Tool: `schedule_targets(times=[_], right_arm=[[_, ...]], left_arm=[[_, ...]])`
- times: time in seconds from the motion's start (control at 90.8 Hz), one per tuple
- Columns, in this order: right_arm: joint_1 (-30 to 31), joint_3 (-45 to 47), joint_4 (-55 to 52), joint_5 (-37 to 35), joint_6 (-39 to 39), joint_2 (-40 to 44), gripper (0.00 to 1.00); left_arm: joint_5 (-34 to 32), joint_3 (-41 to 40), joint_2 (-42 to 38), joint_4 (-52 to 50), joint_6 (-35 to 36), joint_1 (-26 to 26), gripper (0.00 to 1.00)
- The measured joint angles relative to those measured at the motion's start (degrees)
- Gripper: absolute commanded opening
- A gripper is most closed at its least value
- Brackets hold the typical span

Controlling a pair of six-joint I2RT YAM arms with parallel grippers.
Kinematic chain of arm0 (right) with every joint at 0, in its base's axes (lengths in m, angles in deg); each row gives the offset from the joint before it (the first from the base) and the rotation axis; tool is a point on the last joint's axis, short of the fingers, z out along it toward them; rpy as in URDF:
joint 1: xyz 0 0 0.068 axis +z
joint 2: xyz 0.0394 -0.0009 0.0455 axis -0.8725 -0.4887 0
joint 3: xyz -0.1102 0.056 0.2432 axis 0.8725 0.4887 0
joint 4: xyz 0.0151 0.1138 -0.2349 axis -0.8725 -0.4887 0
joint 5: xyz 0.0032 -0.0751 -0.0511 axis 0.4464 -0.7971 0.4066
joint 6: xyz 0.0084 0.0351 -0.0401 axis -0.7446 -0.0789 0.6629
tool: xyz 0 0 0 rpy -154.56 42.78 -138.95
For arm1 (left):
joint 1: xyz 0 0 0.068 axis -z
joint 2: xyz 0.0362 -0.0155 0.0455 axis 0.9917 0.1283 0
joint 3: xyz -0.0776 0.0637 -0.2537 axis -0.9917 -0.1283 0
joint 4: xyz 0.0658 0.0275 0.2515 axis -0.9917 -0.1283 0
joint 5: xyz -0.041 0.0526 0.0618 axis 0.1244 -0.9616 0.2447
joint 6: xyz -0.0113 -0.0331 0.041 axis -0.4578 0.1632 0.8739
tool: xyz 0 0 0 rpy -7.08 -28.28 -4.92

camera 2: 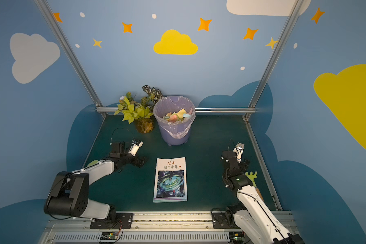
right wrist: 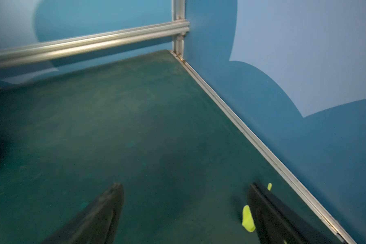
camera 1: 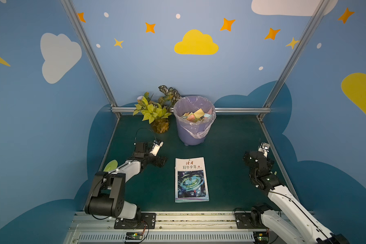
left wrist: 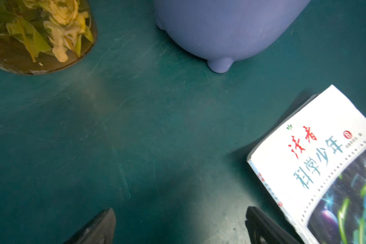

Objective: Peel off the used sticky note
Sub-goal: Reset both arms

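A book (camera 1: 191, 179) with a white and blue cover lies shut at the middle of the green table; no sticky note shows on its cover. Several coloured notes lie inside the lilac bin (camera 1: 191, 135) at the back. My left gripper (camera 1: 160, 161) hovers just left of the book's far corner, open, with only bare table between its fingers (left wrist: 101, 224). The book's corner (left wrist: 317, 160) is beside it in the left wrist view. My right gripper (camera 1: 259, 157) is near the table's right edge, facing the back corner, open (right wrist: 186, 186) and empty.
A potted plant (camera 1: 154, 112) stands left of the bin. A yellow-green leaf shape (camera 1: 110, 165) lies under my left arm. A green pronged piece (camera 2: 251, 176) lies by my right arm, and it shows beside one finger (right wrist: 248, 219). Metal rails (camera 1: 273, 152) border the table.
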Motion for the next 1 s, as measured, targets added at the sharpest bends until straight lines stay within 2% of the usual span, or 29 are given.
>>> schedule_targets(times=[0.099,0.165,0.33,0.441,0.562,0.716,0.837,1.002], right_arm=[[-5.9,0.7,6.4,2.1,1.7,-5.8,0.97],[-7.4,2.2,12.0,3.3,3.3,-9.5,0.97],[-8.0,8.4,26.3,6.4,6.7,-18.4,0.97],[-8.0,10.8,33.9,8.0,9.2,-20.6,0.97],[-8.0,13.0,47.2,10.9,11.6,-26.0,0.98],[-8.6,7.5,47.2,17.3,16.4,-34.8,0.98],[-10.8,4.1,46.4,21.7,17.6,-34.8,0.98],[-11.4,3.8,45.7,23.9,18.5,-34.8,0.98]], left_arm=[[-1.3,-2.6,0.9,8.1,-1.2,-0.1,1.00],[-1.9,-4.5,0.9,13.8,-1.8,-0.2,1.00],[-3.1,-9.6,1.0,26.8,-3.8,-1.6,1.00],[-3.9,-14.8,4.0,38.7,-4.6,-1.9,1.00],[-6.3,-16.2,4.8,39.3,-5.4,-1.7,1.00],[-8.2,-14.1,5.2,42.0,-6.6,-2.0,1.00],[-9.2,-14.0,5.2,42.8,-7.2,-2.2,1.00],[-9.4,-14.0,5.2,43.1,-7.4,-2.2,1.00]])
